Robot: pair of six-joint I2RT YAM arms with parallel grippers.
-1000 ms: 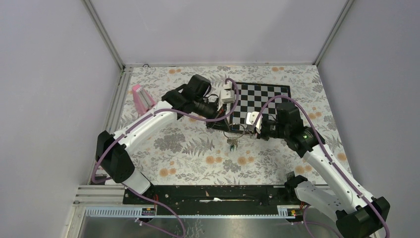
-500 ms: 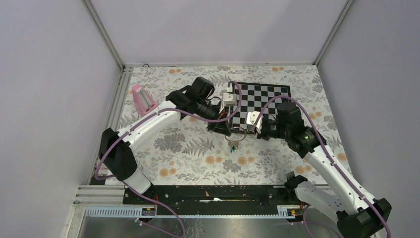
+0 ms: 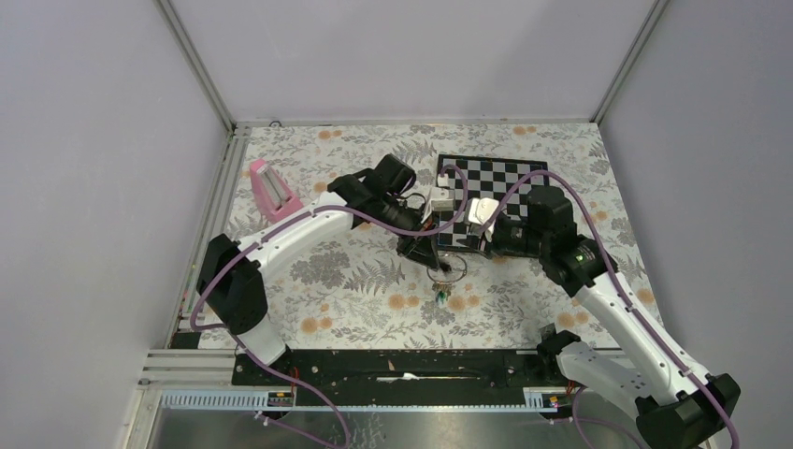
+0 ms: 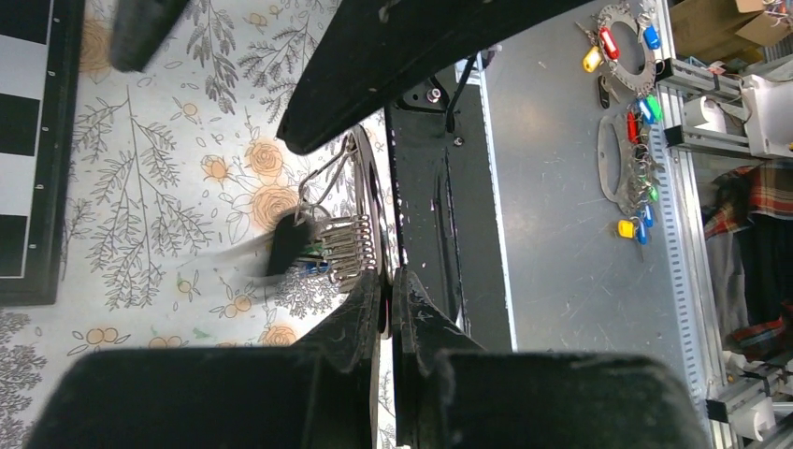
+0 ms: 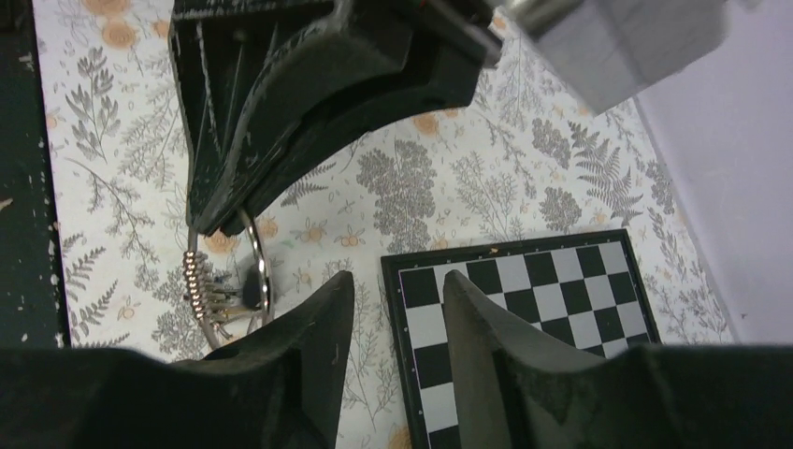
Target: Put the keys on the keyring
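My left gripper (image 4: 385,281) (image 3: 423,251) is shut on the keyring (image 4: 372,210), a thin silver ring held edge-on above the floral cloth. A tight row of small loops with green and blue bits (image 4: 341,248) hangs on the ring. A black-headed key (image 4: 285,248), blurred by swinging, hangs beside them. In the right wrist view the keyring (image 5: 254,267) dangles from the left fingers (image 5: 281,122). My right gripper (image 5: 393,290) (image 3: 470,245) is open to the right of the ring, apart from it, with nothing between its fingers. The bunch (image 3: 439,293) hangs low over the cloth.
A black-and-white chessboard (image 3: 510,178) (image 5: 552,309) lies just behind and under my right gripper. A pink object (image 3: 269,187) stands at the left edge. Beyond the table's near rail, other rings with coloured tags (image 4: 631,122) lie on a grey metal surface.
My right gripper has opened and drawn back from the ring. The left arm has carried the keyring nearer, and the hanging bunch is swinging.
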